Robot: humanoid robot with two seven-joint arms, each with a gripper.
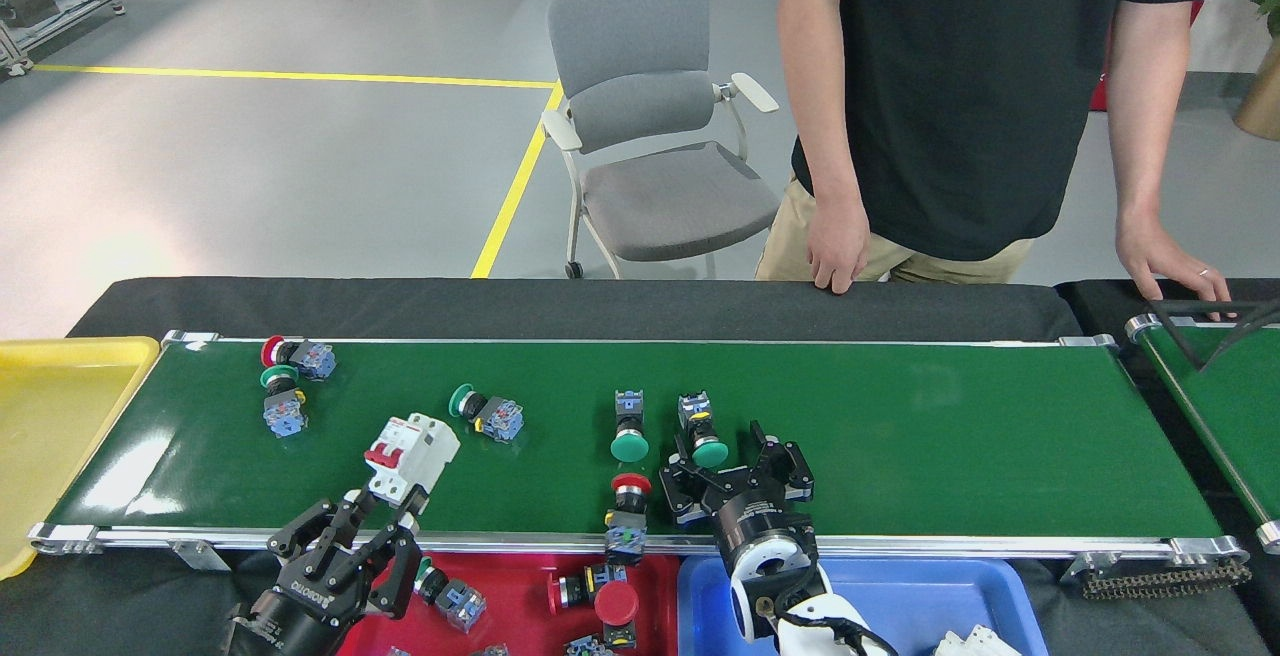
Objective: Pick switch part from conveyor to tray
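The conveyor (950, 436) carries scattered push-button switches. My left gripper (385, 521) holds the white breaker (412, 456) at the belt's near edge; it looks rigid, light, best pinched across flat sides. My right gripper (735, 471), fingers spread, hovers beside a green-capped switch (703, 434).

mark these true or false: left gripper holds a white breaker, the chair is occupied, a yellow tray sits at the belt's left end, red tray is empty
1. The left gripper holds a white breaker: true, its fingers close on the lower end.
2. The chair is occupied: false, its seat is bare; the person stands beside it.
3. A yellow tray sits at the left end of the conveyor: true.
4. The red tray is empty: false, several switch parts lie in it.
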